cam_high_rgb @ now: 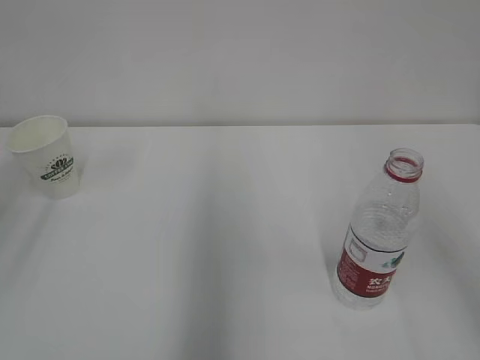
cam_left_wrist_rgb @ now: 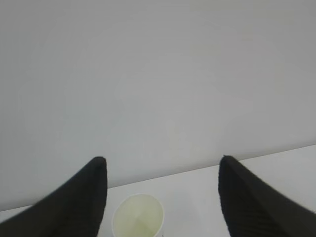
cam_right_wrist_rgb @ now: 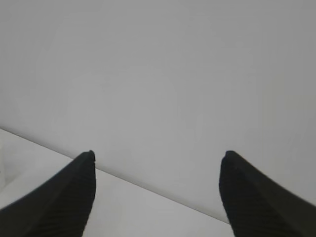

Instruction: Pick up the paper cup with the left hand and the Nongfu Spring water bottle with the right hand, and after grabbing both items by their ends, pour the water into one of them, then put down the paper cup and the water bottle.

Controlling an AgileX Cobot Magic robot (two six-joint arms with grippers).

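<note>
Cup [cam_high_rgb: 46, 156]: small white paper, tapered, rim wide and open, dark green leaf mark and lettering on its side; stands upright on the table [cam_high_rgb: 210, 247] at far left; in the left wrist view its open mouth [cam_left_wrist_rgb: 138, 216] shows pale and round, lying below and between the two fingers, nearer the left-hand one, touching neither.

Bottle [cam_high_rgb: 378, 231]: clear ribbed plastic, taller than the cup, uncapped, red neck ring, red label with white characters below a white band; stands at the right of the table, well apart from the cup; not seen between the right fingers; water level inside cannot be told.

Left hand [cam_left_wrist_rgb: 163, 160]: two black, tapering, finely ridged fingers [cam_left_wrist_rgb: 86, 197] spread wide, released, holding nothing; plain grey wall behind.

Right hand [cam_right_wrist_rgb: 158, 154]: same black ridged pointed fingers [cam_right_wrist_rgb: 247, 192], spread wide, released, empty; white table edge runs aslant beneath them, grey wall beyond.

Table: flat, matt white, smooth; soft shadows across it.
</note>
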